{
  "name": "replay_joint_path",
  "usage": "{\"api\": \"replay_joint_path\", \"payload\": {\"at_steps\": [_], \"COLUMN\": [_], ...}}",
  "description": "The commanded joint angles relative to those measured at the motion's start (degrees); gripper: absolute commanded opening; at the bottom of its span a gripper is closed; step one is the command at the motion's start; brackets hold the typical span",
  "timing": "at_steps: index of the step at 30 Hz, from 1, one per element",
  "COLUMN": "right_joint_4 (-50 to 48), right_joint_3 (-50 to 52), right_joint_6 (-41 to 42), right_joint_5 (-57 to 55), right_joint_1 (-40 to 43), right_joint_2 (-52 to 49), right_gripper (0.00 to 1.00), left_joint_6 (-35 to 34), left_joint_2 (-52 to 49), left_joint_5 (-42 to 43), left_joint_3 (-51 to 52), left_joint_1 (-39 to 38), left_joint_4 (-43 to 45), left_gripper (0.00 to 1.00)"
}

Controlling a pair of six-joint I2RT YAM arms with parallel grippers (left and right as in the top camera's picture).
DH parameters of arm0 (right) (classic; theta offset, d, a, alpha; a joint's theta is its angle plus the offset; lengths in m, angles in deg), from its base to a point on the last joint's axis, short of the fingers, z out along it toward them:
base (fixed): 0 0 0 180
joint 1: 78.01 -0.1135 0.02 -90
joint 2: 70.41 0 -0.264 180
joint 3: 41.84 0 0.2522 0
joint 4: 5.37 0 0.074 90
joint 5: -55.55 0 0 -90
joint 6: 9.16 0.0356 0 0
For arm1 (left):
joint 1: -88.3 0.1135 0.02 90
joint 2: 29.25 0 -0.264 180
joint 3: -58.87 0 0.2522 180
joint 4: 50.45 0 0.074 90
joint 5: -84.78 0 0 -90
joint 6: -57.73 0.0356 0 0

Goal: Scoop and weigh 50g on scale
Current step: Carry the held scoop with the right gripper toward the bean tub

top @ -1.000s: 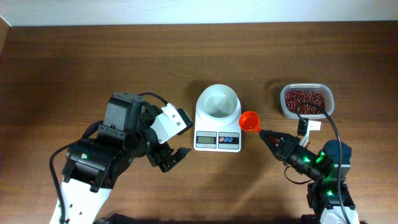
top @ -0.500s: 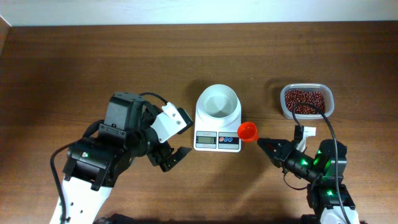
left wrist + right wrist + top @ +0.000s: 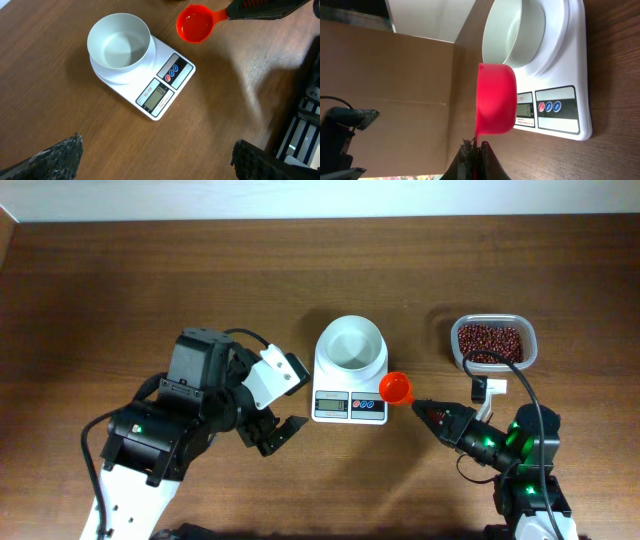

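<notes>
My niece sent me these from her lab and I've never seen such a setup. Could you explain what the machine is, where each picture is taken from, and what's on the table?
These are two robot arms at a brown wooden table, each ending in a two-finger gripper. One picture looks down from a fixed camera overhead; the other two come from a camera on each wrist. On the table stand a small white digital scale carrying an empty round white bowl, and a clear rectangular plastic tub of red beans. The right gripper is shut on the handle of a red plastic scoop, which looks empty and hangs beside the scale. The left gripper is wide open and holds nothing.
</notes>
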Motion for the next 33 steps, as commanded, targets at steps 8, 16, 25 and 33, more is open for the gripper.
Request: {"api": "replay_joint_path", "payload": {"at_steps": [8,16,25,33], "right_joint_4": [-0.4,-0.4,-0.4,-0.4], "right_joint_3": [-0.2,-0.2,-0.2,-0.2], "right_joint_6": [-1.2,-1.2,-1.2,-1.2], "right_joint_5": [1.0,1.0,1.6,1.6], "right_joint_1": [0.4,0.4,0.4,0.4], "right_joint_2": [0.1,0.1,0.1,0.1], "right_gripper": [0.04,0.04,0.04,0.04], "left_joint_6": [-0.3,1.9,2.1,4.6], "left_joint_2": [-0.9,-4.4,-4.4,-4.4], "left_joint_5": [-2.3,0.9,-1.1,-0.9], "left_joint_3": [-1.0,-1.4,-4.4,-5.9], "left_joint_1": [0.7,2.6,2.6,2.5], "left_joint_4": [0.7,0.5,-4.2,-6.3], "left_gripper": [0.99,0.99,0.99,0.99]}}
